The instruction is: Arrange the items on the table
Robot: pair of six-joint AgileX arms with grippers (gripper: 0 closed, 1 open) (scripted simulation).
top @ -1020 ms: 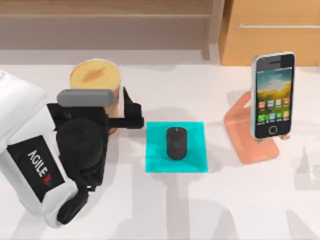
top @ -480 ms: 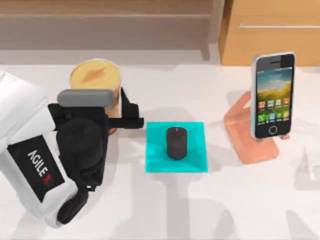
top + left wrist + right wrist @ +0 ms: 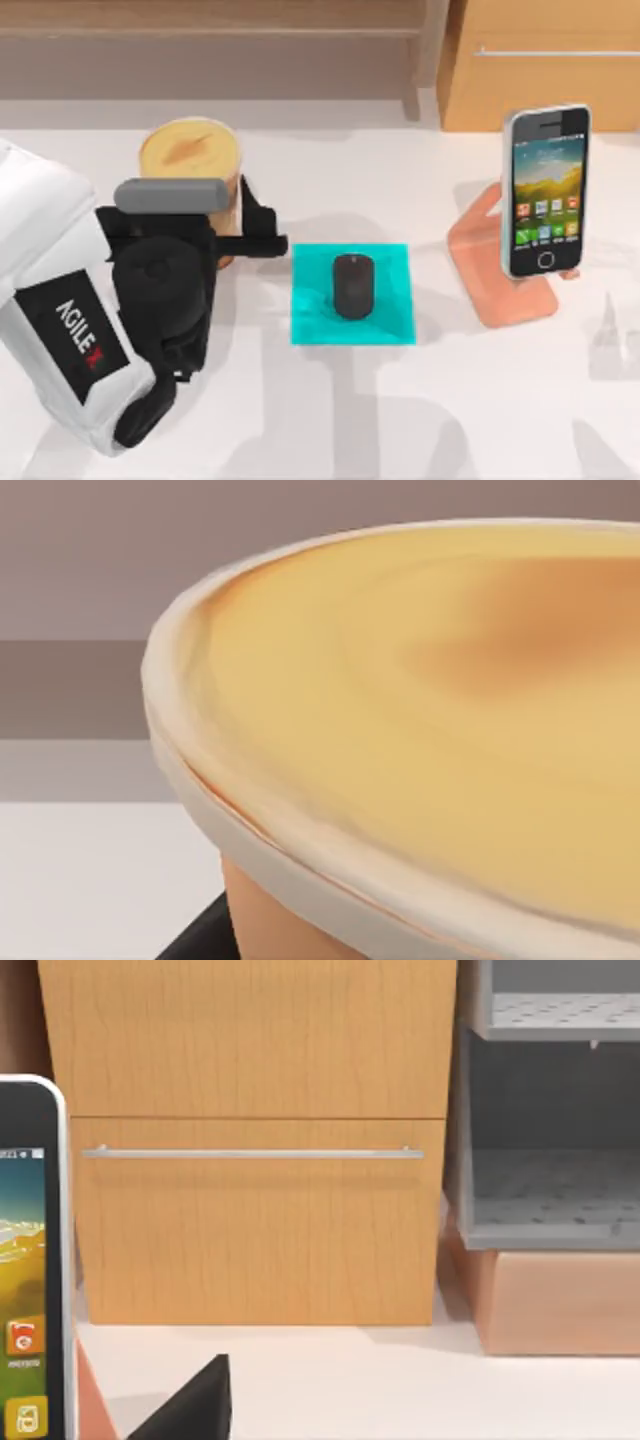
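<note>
On the white table (image 3: 420,420) in front of you, your left gripper (image 3: 235,225) is at the cup (image 3: 190,150); you cannot tell whether it is clamped.

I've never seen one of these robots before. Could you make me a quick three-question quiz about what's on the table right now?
1. True or false: the black mouse lies on the cyan mat.
2. What does the smartphone lean on? A) the wooden cabinet B) the pink stand C) the cup
3. Fill in: the left gripper is at the orange cup, which stands at the table's ____ side.

Key
1. True.
2. B, the pink stand.
3. Left.
</note>
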